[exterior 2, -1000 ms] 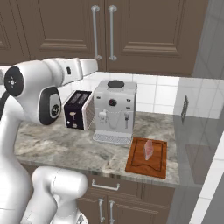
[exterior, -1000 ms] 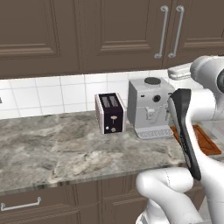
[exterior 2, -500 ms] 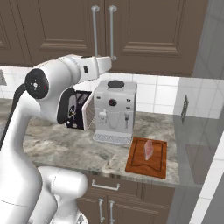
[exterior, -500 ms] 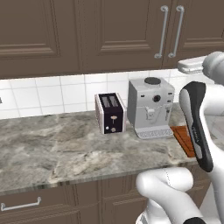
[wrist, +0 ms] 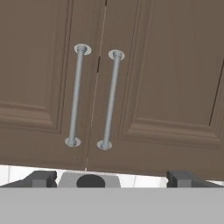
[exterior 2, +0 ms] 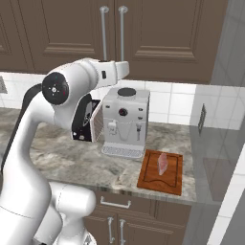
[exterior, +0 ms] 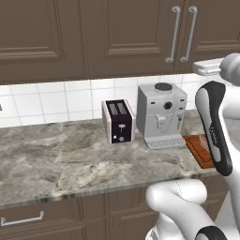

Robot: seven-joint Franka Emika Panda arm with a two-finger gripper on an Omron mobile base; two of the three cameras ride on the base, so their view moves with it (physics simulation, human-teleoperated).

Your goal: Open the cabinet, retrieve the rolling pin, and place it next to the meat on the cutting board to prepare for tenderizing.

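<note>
I had the cabinet point(wrist: 109, 87) square in the hand view, both doors shut, the two silver bar handles point(wrist: 94, 98) side by side at the seam. The gripper point(wrist: 111, 178) sat low in that view, fingertips point(wrist: 41, 178) spread wide apart with nothing between them, well short of the handles. From the right base view the arm point(exterior 2: 72, 95) reached up in front of the coffee machine point(exterior 2: 125, 122), wrist level with the cabinet's lower edge. The cutting board point(exterior 2: 161, 171) lay on the counter point(exterior 2: 72, 158) just right of the coffee machine, and the meat point(exterior 2: 163, 163) rested on the board's middle. In the left base view the toaster point(exterior: 118, 121) stood just left of the coffee machine. I could not see the rolling pin; the closed doors hid the cabinet's inside.
</note>
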